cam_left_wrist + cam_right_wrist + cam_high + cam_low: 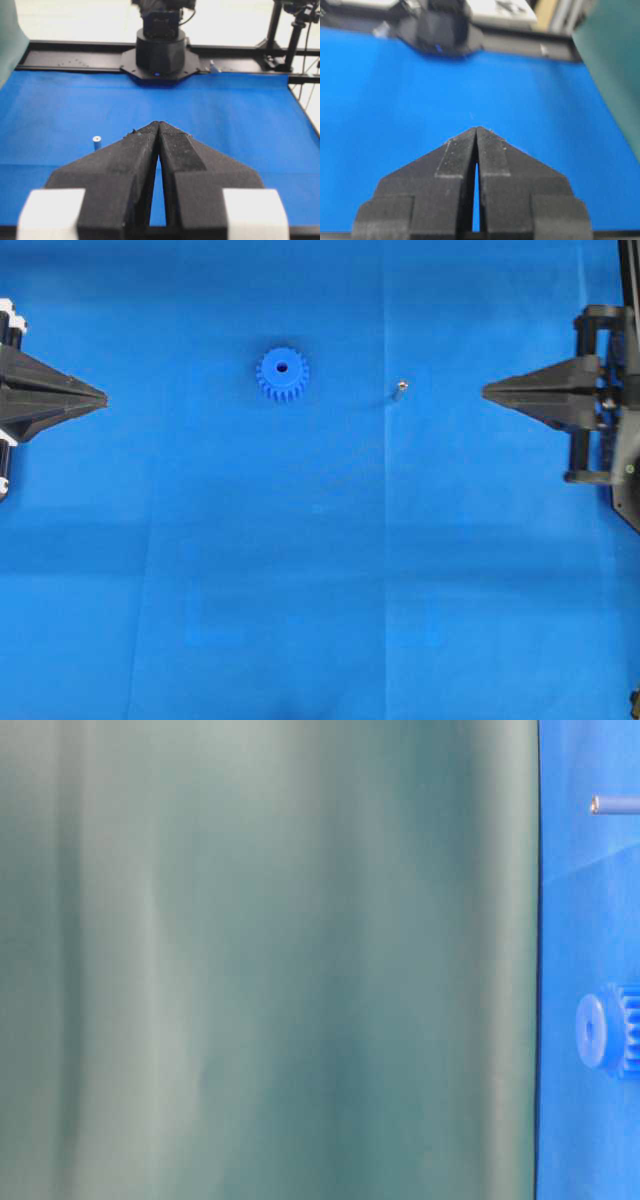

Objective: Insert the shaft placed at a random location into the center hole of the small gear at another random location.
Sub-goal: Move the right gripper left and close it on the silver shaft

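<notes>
A blue cloth (330, 570) covers the tabletop from edge to edge in the overhead view, with faint fold lines and much open room between the two arms. In the left wrist view a black frame rail (75, 60) closes the far edge of the cloth, and the base of the other arm (160, 52) stands there. The left gripper (104, 397) waits at the left edge with its jaws closed, tips touching and holding nothing. The right gripper (486, 392) is moving at the right edge, its jaws closed too, with nothing between them. The small gear (282, 374) lies flat on the cloth, left of the middle, its center hole (281, 367) facing up. The shaft (400, 386) stands upright to the right of the gear, well apart from it, and nearer to the right jaws than to the left ones. Both things lie in the open space between the two jaws, touching neither.
</notes>
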